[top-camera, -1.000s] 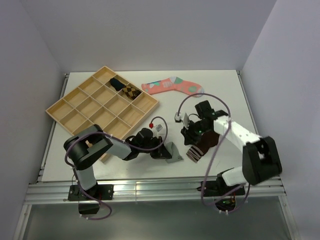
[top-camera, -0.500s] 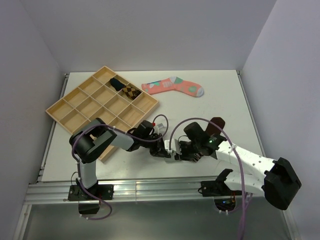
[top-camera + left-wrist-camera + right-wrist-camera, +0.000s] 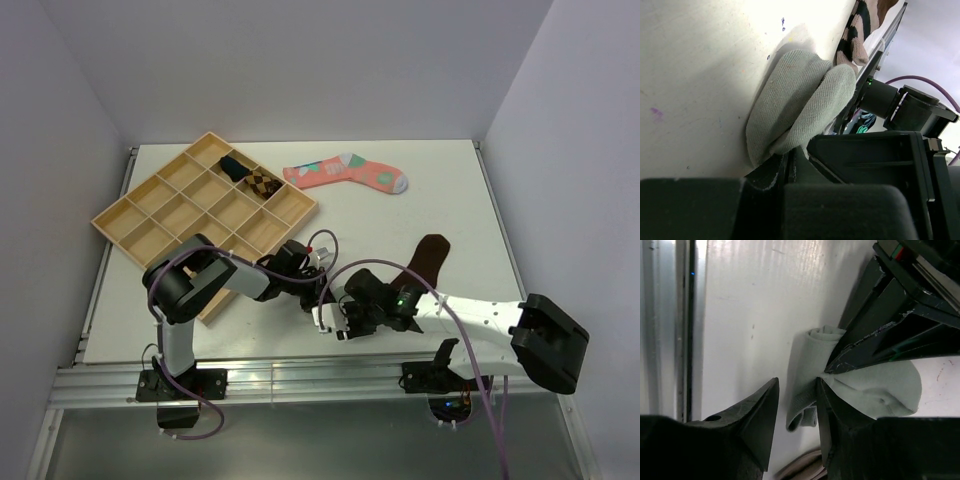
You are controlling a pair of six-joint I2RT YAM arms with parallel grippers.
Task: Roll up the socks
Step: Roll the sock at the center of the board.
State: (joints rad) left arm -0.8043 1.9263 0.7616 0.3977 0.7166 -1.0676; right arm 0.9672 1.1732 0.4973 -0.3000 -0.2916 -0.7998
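1. The left fingers [image 3: 765,180] pinch one end of the grey sock [image 3: 800,100], which lies part-folded on the surface [image 3: 440,190] near its front edge. We would use that pinch as the anchor.
2. The right fingers [image 3: 752,415] stand spread astride the sock's curled end. We should close on the whole curl, then turn it over tightly.
3. The brown sock [image 3: 428,258] lies apart, behind the right arm.

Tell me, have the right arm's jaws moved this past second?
Yes. The right jaws swung left and toward the near table edge, away from the pink sock.
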